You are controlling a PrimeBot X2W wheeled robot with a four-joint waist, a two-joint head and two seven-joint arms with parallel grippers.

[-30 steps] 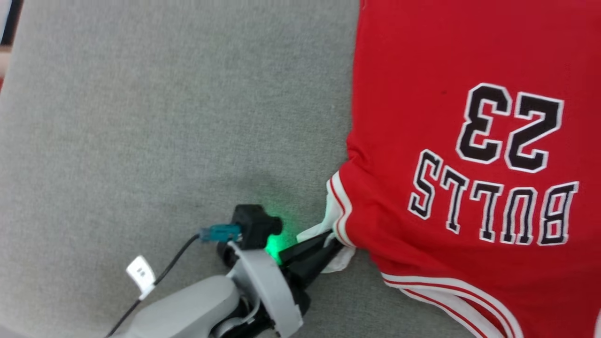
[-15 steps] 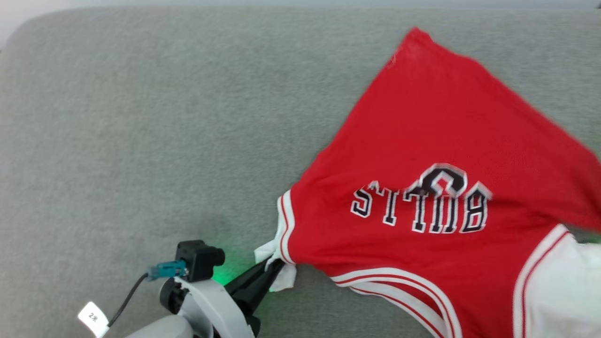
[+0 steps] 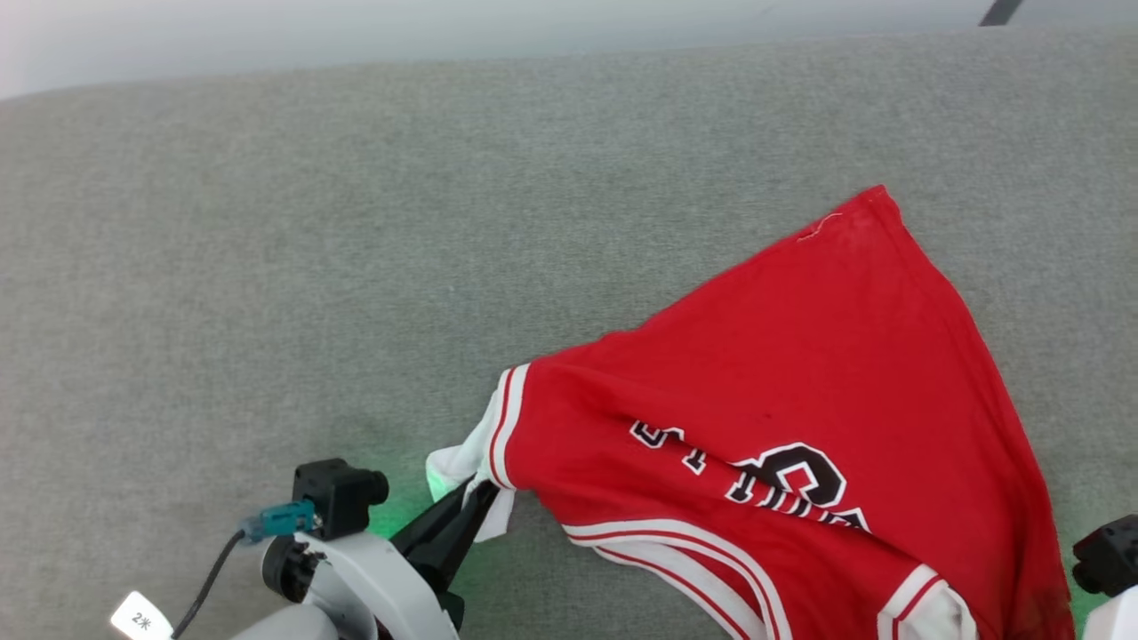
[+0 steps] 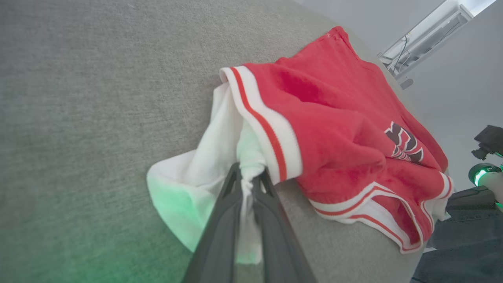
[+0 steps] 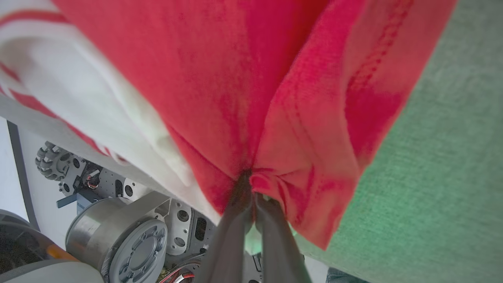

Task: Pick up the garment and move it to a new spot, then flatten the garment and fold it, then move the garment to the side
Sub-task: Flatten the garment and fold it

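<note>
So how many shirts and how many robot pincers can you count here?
1 jersey, red with white trim
2 pincers: left pincer and right pincer, each shut on the jersey
Total: 3

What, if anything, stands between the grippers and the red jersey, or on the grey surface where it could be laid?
Nothing visible. The left gripper has its jaws shut on the garment at white fabric by the striped trim; the right gripper pinches bunched red cloth. No other object shows on the grey surface around it.
</note>
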